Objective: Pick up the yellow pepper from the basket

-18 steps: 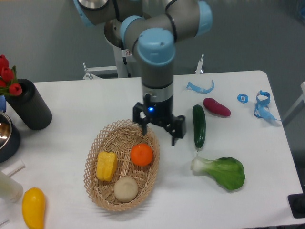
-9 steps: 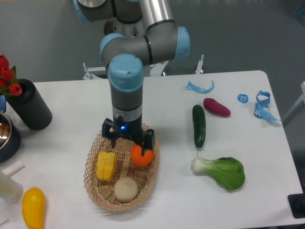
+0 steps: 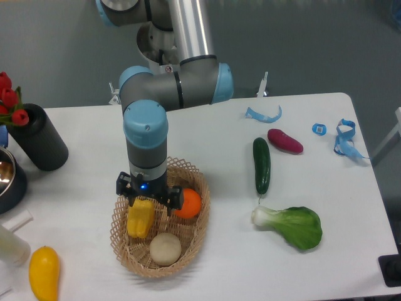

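The yellow pepper point(image 3: 139, 221) is small, blocky and ribbed. It lies in the left part of the oval wicker basket point(image 3: 194, 235). An orange point(image 3: 188, 202) and a pale round item point(image 3: 165, 248) lie in the basket beside it. My gripper point(image 3: 145, 199) hangs straight above the pepper's top, fingers open and straddling it, one on each side. The pepper's upper end shows just below the gripper body. Nothing is held.
A smooth yellow teardrop fruit point(image 3: 44, 272) lies at the front left. A black cylinder point(image 3: 39, 138) with red flowers and a dark bowl point(image 3: 9, 178) stand at left. A cucumber point(image 3: 262, 165), bok choy point(image 3: 292, 226), purple vegetable point(image 3: 285, 140) and blue scraps point(image 3: 344, 138) lie at right.
My gripper has moved left and down from the basket's right rim, past the orange, to sit over the yellow pepper. The basket's contents have not moved.
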Robot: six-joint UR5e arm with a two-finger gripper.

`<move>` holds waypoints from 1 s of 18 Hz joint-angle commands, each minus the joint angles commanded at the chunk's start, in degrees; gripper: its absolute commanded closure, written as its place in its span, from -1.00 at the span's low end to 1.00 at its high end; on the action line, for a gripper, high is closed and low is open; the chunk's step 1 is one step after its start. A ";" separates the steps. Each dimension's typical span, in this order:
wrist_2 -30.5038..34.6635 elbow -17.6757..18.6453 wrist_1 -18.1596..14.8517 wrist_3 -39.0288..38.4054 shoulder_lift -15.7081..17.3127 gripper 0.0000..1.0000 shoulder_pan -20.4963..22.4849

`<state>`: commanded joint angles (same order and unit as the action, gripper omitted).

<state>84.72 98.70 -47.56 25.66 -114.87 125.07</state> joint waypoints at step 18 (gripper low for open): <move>1.14 -0.53 0.89 0.09 -3.17 -0.83 -1.23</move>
<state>85.87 98.17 -46.67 25.75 -118.04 123.84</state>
